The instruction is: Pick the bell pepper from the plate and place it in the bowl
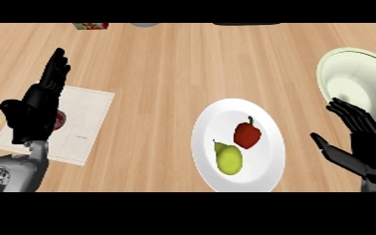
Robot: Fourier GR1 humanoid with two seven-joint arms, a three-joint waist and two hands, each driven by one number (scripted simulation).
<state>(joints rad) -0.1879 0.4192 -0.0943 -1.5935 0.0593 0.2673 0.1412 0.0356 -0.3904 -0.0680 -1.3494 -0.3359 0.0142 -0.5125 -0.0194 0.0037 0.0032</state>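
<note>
Counter: pale wooden kitchen counter (169, 69) fills our view from above.
Plate: we see a round white plate (258, 175) right of centre, near the lower edge.
Pepper: the red bell pepper with a dark stem (247, 135) lies on the plate's upper half, well apart from the bowl.
Pear: a yellow-green pear (228, 158) lies just below and left of the pepper, on the same plate.
Bowl: a cream-white round bowl (349, 77) sits at the right edge, partly cut off.
Right hand: the black right hand (361, 142) is released, fingers straight and thumb spread, grasping nothing, between plate and bowl; we cannot tell whether its fingertips touch the bowl's rim.
Left hand: the black left hand (33, 112) rests at the left edge, fingers up, unclenched.
Sheet: a white paper sheet (84, 114) lies under that hand, with a small red round object (58, 120) half hidden.
</note>
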